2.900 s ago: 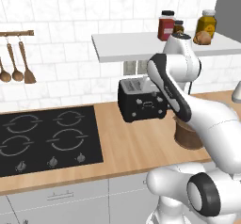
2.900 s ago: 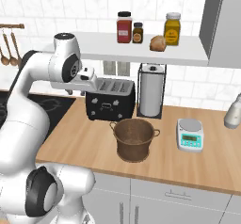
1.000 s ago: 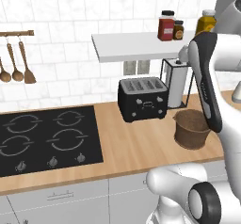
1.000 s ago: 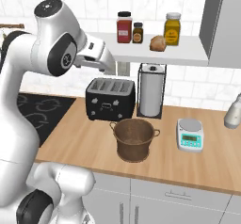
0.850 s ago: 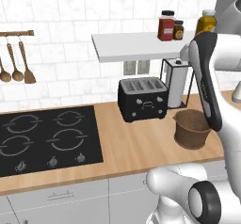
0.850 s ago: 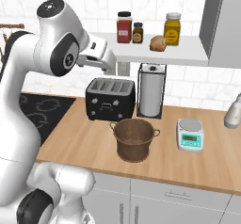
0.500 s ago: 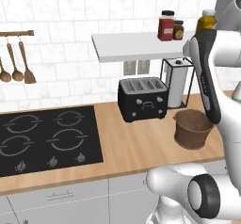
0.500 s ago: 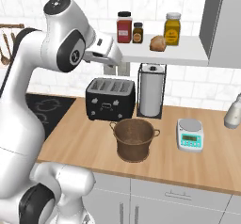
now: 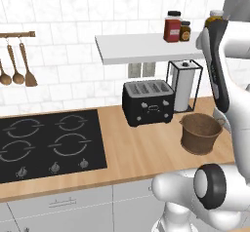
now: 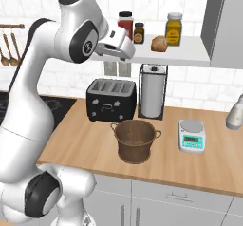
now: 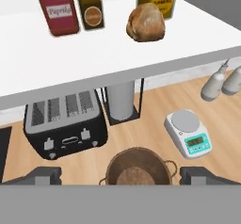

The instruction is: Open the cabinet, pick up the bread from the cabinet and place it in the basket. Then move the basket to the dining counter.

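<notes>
**Bread on the open shelf, gripper raised for the pick**

Bread (image 10: 159,43) is shown lying on the white cabinet shelf (image 10: 190,55), beside a yellow jar (image 10: 173,29) and to the right of a red jar (image 10: 125,25) and a small dark jar (image 10: 138,32). The cabinet is judged already open: no door is seen on it and the shelf is exposed. The gripper (image 10: 124,49) is held at shelf height, to the left of the bread and well apart from it; its jaws are spread wide and nothing is held between them. The step in hand is judged to be the reach for the bread. The next move calls for the hand to be carried rightward along the shelf, past the two jars, and the open jaws to be set around the bun without the yellow jar being knocked.

The basket (image 10: 135,139) stands on the worktop (image 10: 85,144) in front of a toaster (image 10: 111,99) and a paper-towel holder (image 10: 152,91), near a scale (image 10: 191,136). Nothing is seen inside it; only its brown woven bottom is visible in the hand view.
</notes>
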Motion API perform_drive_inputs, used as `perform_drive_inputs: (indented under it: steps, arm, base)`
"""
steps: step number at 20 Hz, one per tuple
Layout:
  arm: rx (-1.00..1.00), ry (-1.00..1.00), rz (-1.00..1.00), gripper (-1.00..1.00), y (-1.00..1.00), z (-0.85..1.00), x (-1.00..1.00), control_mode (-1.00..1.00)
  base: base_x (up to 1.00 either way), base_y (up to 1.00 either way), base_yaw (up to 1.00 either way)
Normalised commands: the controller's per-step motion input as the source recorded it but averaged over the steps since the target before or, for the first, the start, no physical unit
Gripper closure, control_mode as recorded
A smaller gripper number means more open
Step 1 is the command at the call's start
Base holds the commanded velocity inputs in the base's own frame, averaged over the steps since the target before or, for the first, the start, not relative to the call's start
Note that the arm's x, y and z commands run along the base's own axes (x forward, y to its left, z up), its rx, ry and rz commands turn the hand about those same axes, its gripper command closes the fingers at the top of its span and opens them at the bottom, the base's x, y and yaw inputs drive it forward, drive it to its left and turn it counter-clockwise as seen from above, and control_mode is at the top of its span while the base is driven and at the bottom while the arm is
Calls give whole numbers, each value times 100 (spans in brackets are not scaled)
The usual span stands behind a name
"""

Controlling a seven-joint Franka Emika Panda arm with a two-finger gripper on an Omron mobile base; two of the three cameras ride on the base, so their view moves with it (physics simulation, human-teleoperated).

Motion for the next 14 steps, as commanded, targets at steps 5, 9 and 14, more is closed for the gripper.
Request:
perform_drive_inputs:
  steps: [5,9,14]
  arm:
    - [1,0,-3,-100,-24,21,23,-100]
    - [0,-3,-2,-100,-25,5,30,-100]
    - [0,-3,0,-100,-33,0,41,-100]
  base:
    - [0,0,0]
    - [0,0,0]
    - [0,0,0]
